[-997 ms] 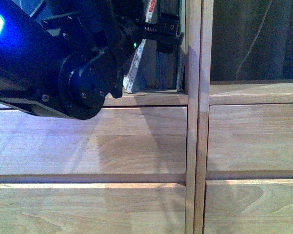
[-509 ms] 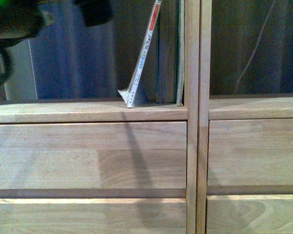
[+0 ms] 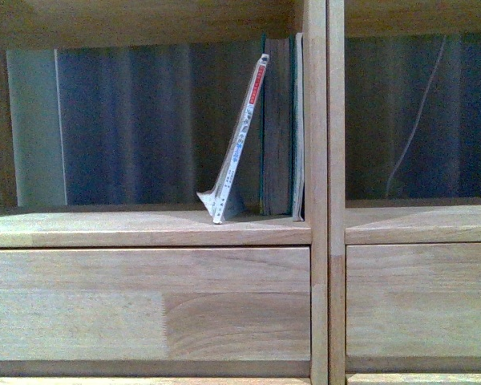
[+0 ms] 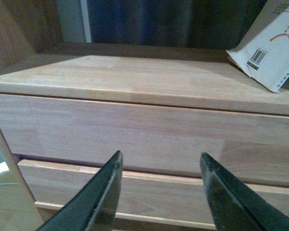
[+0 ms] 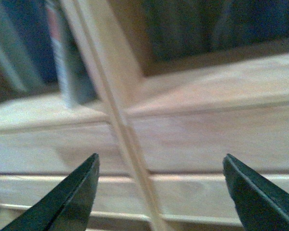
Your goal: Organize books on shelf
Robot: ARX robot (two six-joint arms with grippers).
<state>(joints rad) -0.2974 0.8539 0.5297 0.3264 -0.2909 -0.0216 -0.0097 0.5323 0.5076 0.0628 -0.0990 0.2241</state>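
Front view: neither arm appears. The white-and-blue paperback (image 3: 239,140) leans against the teal book (image 3: 276,124); the pale-grey book (image 3: 298,128) stands against the shelf (image 3: 144,305) divider. Left gripper (image 4: 159,166): jaws spread, holding nothing, level with a drawer front, the paperback above and beyond it. Right gripper (image 5: 161,168): jaws wide apart, empty, facing the divider.

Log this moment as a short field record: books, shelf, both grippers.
leaning book: thin white-and-blue paperback, foot out on the board, top tilted against the next book
upright books: thicker teal-covered book, then slim pale-grey book by the divider
shelf: pale natural-wood shelving unit, books in left compartment, drawer fronts below
left gripper: open, empty, facing the drawer fronts
right gripper: open, empty, before the divider
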